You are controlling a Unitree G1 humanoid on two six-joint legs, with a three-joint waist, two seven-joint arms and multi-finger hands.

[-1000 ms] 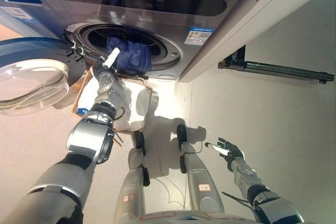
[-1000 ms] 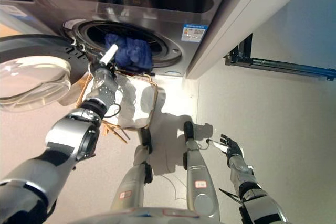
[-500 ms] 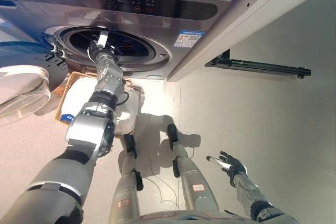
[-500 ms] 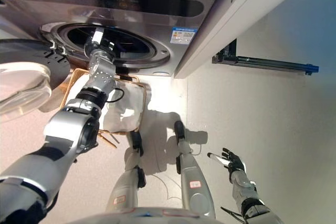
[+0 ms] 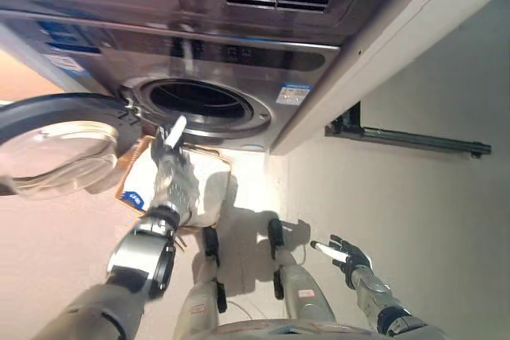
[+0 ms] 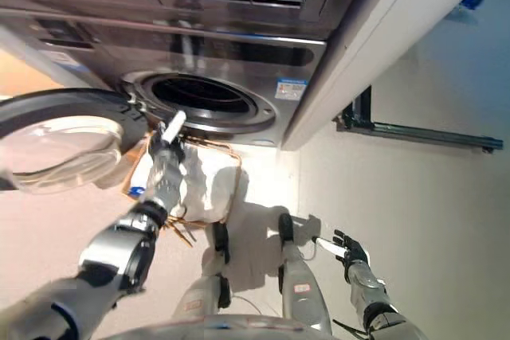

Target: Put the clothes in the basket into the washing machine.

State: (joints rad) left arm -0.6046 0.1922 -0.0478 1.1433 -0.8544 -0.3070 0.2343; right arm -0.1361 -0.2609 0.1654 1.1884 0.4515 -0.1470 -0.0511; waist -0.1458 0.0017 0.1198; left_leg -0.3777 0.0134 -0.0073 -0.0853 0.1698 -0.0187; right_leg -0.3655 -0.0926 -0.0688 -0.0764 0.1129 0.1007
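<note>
Left hand (image 5: 170, 166) empty, fingers extended, just below the washing machine (image 5: 207, 77) drum opening. Under it, basket (image 6: 229, 166) with pale crumpled clothes (image 5: 209, 193). Right hand (image 5: 344, 254) open, idle.

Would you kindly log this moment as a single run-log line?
left hand: open, empty, above basket | right hand: open, idle over floor | washing machine: door open | white cloth: in basket

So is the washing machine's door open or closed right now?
Open. The round door is swung out to the left, and the dark drum opening of the washing machine is exposed above the basket.
</note>
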